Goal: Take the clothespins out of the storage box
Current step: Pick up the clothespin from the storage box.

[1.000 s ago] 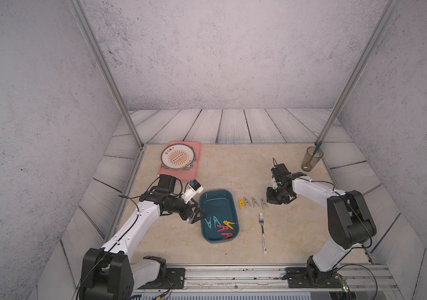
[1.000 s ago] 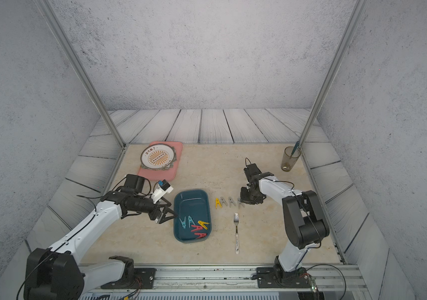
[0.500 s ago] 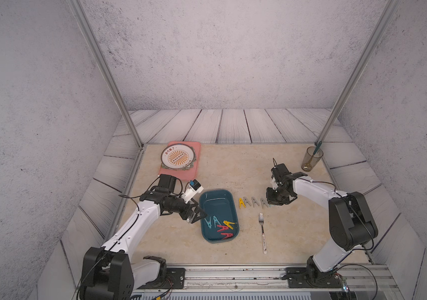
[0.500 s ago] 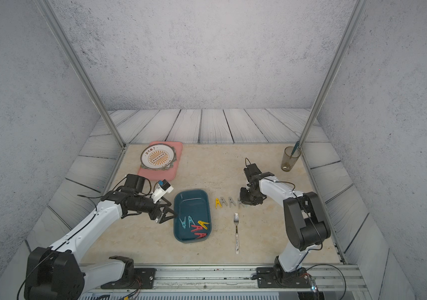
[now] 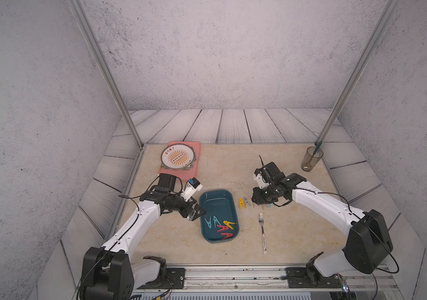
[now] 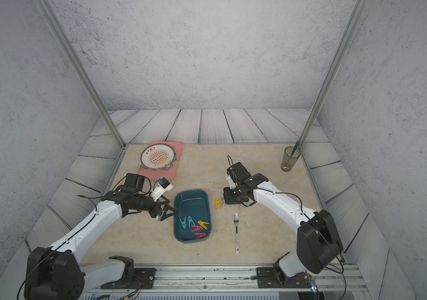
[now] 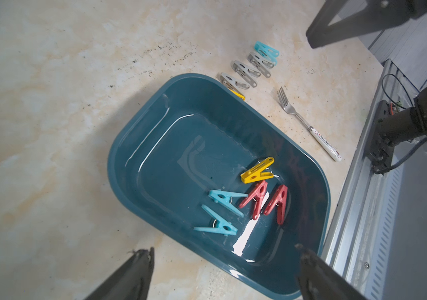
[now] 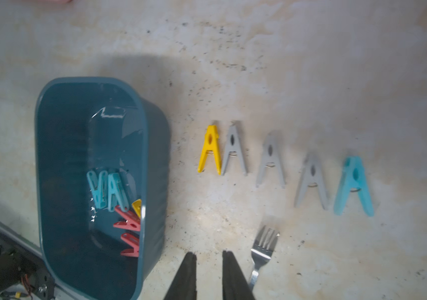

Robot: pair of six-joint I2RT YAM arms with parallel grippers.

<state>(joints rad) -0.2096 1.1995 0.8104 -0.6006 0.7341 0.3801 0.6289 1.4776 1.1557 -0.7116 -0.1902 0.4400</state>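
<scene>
Pegs: I count five in the box, five rowed on the table beside it. My left gripper gapes wide by the box; right gripper stands slightly parted, empty.

Five clothespins are seen inside the storage box: one yellow, two red, two light blue. Beyond the storage box, five more and a fork are laid on the desk. The left end effector is held wide apart.

the fork handle reads "hello kitty"
</scene>
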